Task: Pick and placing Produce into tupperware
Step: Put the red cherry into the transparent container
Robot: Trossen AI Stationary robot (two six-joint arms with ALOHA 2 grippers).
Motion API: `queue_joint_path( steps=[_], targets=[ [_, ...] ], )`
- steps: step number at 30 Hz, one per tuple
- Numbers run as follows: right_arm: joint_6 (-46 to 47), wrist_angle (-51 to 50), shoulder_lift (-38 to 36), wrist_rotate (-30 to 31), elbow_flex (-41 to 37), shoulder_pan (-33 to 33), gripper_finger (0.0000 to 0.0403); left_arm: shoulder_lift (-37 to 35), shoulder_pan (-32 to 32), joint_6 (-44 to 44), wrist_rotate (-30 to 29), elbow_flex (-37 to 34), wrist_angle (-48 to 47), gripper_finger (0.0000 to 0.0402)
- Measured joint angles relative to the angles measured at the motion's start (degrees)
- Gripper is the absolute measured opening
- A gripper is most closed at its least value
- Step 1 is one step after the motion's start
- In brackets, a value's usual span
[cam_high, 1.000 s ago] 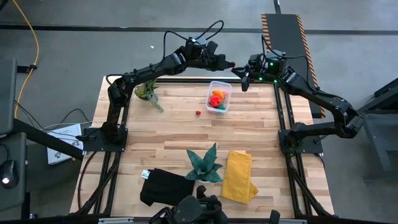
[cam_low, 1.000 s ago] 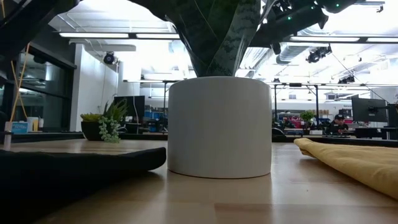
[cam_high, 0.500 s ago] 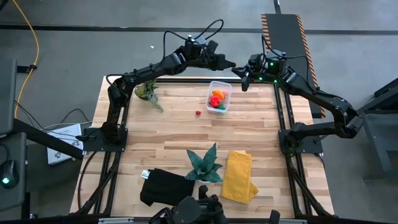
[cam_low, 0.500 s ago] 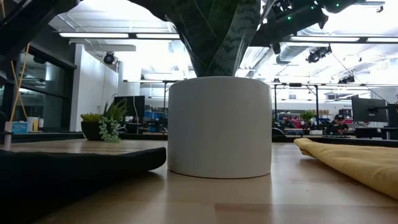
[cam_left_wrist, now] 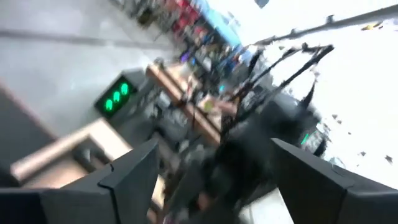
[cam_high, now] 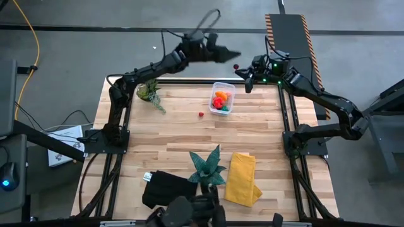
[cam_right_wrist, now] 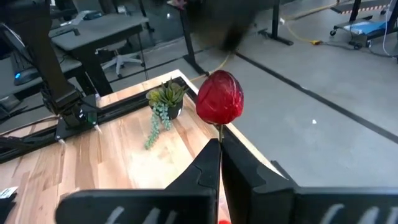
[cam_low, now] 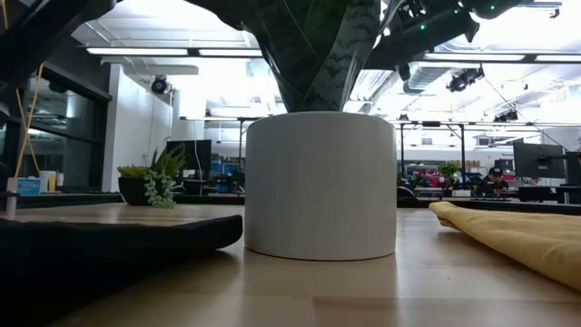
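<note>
my right claw (cam_right_wrist: 219,149): shut on 1 red toy fruit's stem (cam_right_wrist: 219,98) | my left claw (cam_high: 228,55): wide open, empty | clear plastic rectangular tub (cam_high: 221,98): several produce pieces | wooden counter (cam_high: 177,135): 1 loose red piece (cam_high: 201,115)

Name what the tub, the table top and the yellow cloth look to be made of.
The tub looks like clear glossy plastic: the produce inside shows through its walls. The table top looks like pale wood, probably butcher block, with joined strips and visible grain. The yellow cloth looks like soft matte fabric, lying folded with slack creases.
</note>
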Motion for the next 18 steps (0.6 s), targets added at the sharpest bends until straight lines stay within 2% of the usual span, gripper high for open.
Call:
queue_joint_path(
  steps=[6, 13, 18],
  targets=[
    [0.39, -2.98, 2.68, -1.05, 0.02, 0.13, 0.0000, 0.00, 4.60, 2.96, 4.10, 8.81, -0.08, 0.0265],
    [4.68, -4.06, 8.15, -2.64, 0.02, 0.64, 0.0000, -0.07, 7.22, 4.08, 14.87, 19.67, -0.87, 0.0214],
    [4.40, -6.79, 11.79, -2.67, 0.45, 3.04, 0.0000, -2.68, 7.50, 4.99, 16.24, 18.93, 5.83, 0.0191]
  ],
)
